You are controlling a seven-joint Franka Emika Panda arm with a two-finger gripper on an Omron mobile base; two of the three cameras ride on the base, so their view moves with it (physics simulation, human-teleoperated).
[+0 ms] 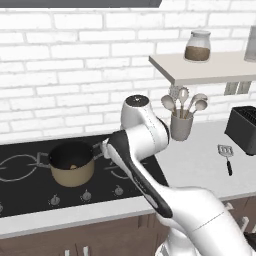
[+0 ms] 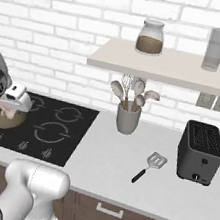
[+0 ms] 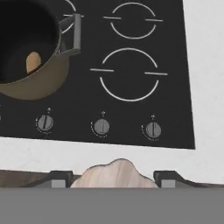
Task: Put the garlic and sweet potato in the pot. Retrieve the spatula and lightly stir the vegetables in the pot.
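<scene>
Above the stovetop (image 3: 131, 113), short of the pot (image 3: 30, 83): gripper (image 3: 114, 177) clamping garlic (image 3: 114, 175), liable to miss if released now.

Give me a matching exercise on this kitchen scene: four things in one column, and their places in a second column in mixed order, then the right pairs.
Things:
1. garlic
2. sweet potato
3. spatula
4. pot

Places:
A. flat on the grey counter, between the utensil cup and the toaster
B. on the black cooktop, between the left and right burners
C. between the fingers of the gripper
D. on the dark floor inside the pot

Pairs: 1-C, 2-D, 3-A, 4-B
</scene>
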